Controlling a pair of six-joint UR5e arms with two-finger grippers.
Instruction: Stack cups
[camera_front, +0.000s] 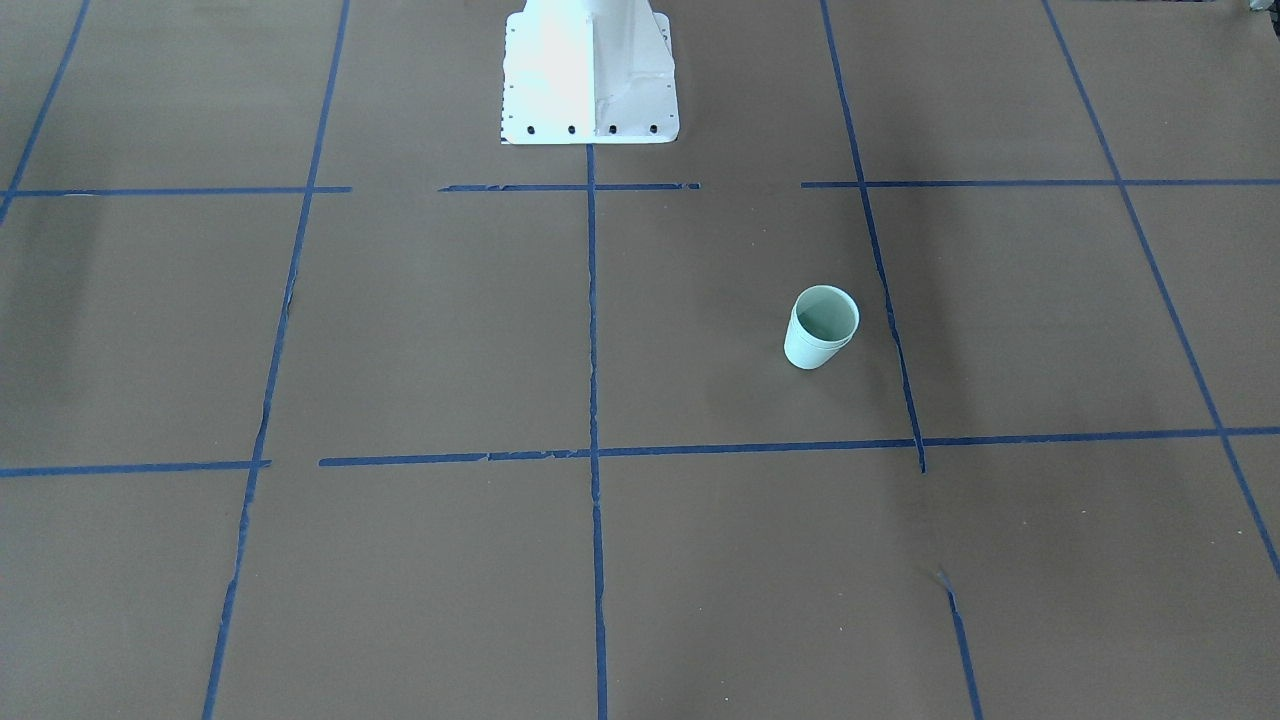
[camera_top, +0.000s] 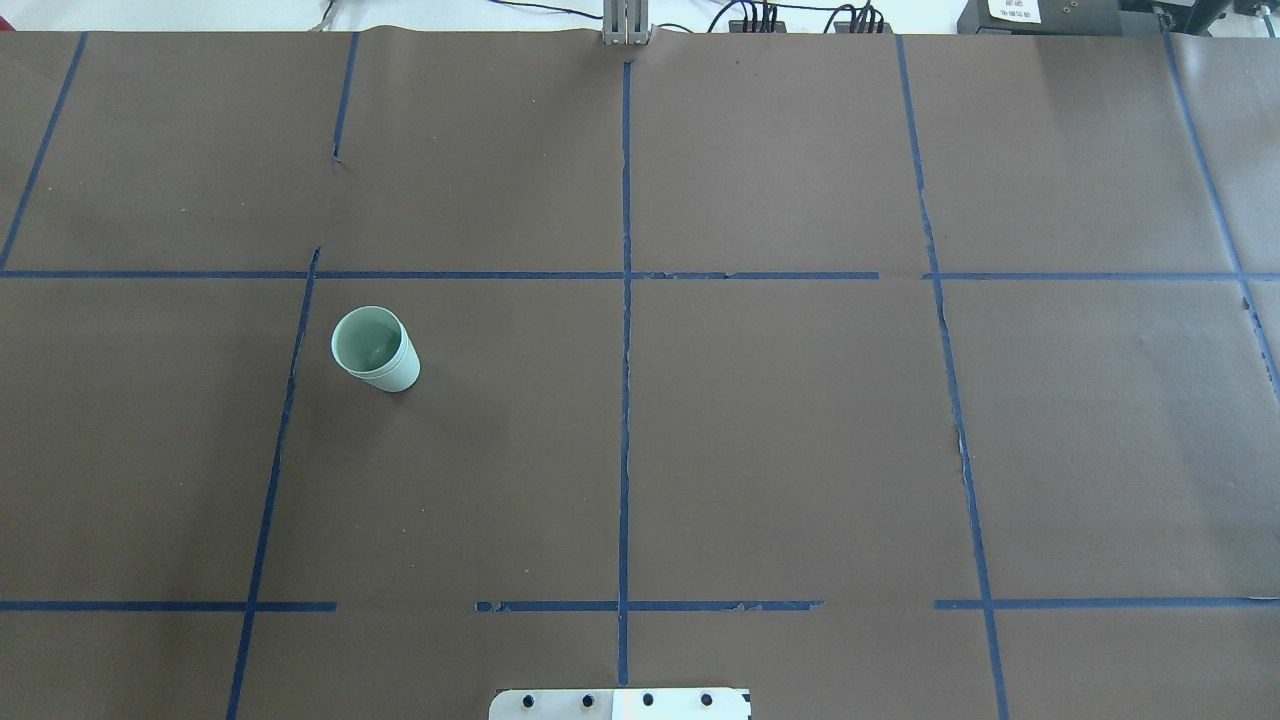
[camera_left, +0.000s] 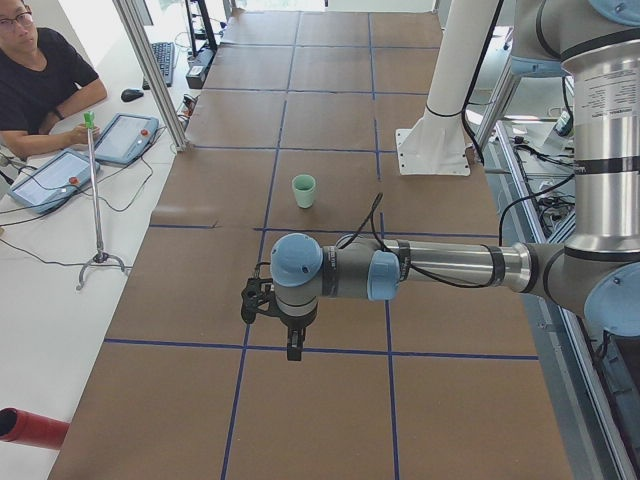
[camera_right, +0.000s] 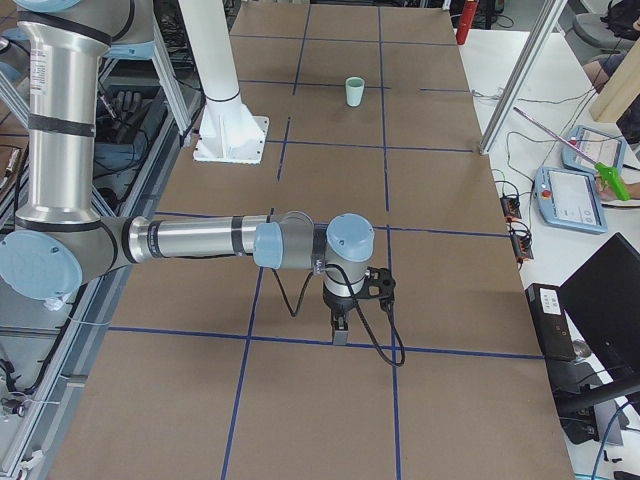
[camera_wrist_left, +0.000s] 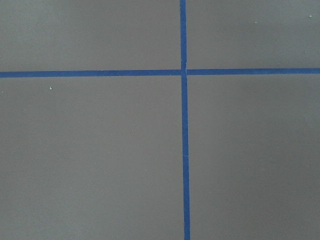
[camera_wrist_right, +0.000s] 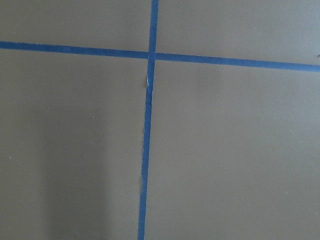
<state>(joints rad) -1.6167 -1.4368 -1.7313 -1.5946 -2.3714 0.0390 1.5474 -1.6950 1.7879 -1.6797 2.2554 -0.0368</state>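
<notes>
Reading the overhead view with 12 o'clock away from the robot, the cups (camera_top: 377, 350) stand upright at 9 o'clock from the middle tape (camera_top: 625, 400) cross, on the table (camera_top: 800, 450) in the left arm's half. Only one cup shape shows. The front view has a second rim line just under the top one, so I judge the two are nested and the stack is made.

Both arms hang high over bare table, well apart from the cups. The left gripper (camera_left: 292, 345) and right gripper (camera_right: 340, 330) show only in the side views. I cannot tell how far either is open, and I see nothing in them. The wrist cameras show only paper and tape, with no fingers.

The main risk I see is a sweep. If I bring the left arm home through 9 o'clock much lower than this, it could clip the light stack and tip it. An inner cup seated crooked might also pop loose when nudged, though I can't confirm that from here
</notes>
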